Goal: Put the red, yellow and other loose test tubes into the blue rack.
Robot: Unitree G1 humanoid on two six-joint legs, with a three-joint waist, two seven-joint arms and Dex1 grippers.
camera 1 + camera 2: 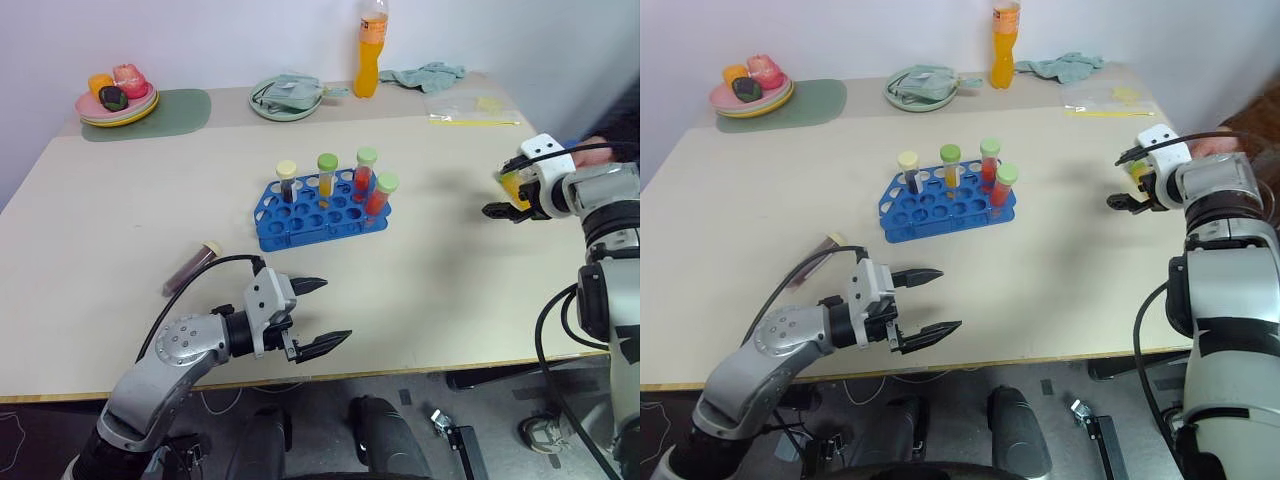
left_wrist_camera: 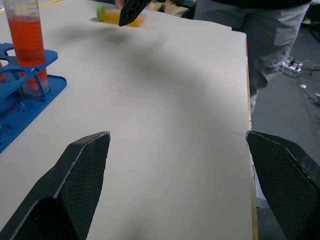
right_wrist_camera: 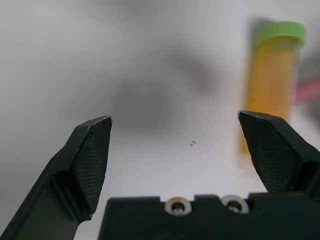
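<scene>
Tube: yellow test tube lies just beyond your right gripper, off its centreline.
Jaws: spread, empty.

Four tubes in rack, mid-table

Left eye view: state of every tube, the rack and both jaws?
blue rack: holds four upright capped tubes.
maroon tube: loose, lying on the table near the left gripper.
yellow tube: loose, lying on the table by the right gripper.
left gripper: jaws open, empty.
right gripper: jaws open, empty, over the yellow tube.
orange bottle: upright, capped.
</scene>
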